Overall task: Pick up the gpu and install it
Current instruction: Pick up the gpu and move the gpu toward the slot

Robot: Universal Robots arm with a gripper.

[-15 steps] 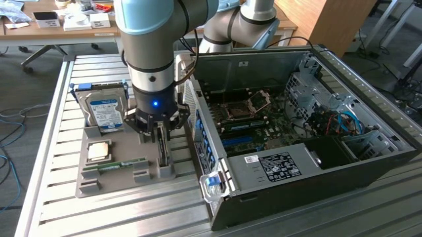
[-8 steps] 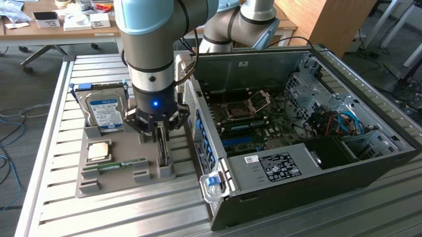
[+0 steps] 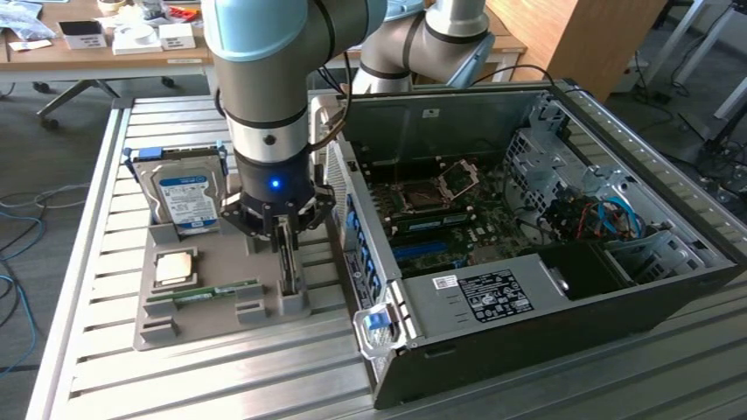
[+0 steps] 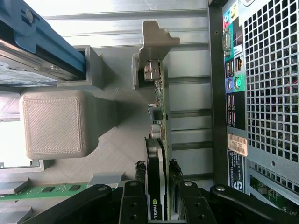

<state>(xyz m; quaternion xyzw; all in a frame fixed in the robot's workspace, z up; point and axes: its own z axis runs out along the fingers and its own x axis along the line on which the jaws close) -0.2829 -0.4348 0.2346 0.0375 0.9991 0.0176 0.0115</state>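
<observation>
1. A gray plastic tray [image 3: 210, 319] with ribbed blocks lies on a slatted metal table [image 3: 152, 376]. It is to the exterior view's left of the open case [image 3: 526, 227].
2. In the tray, a silver drive [image 3: 187, 197] with a blue-white label stands at the far end. A square chip [image 3: 175, 265] lies flat, and a thin green stick [image 3: 216, 291] lies nearer.
3. The gpu [image 4: 154, 179], a thin dark card, stands on edge in the tray slot beside the case. Its edge has a small green logo.
4. The gripper [image 3: 283, 229] sits around the gpu's top. It pinches it.
5. The writing on the case stickers is too small to read.
</observation>
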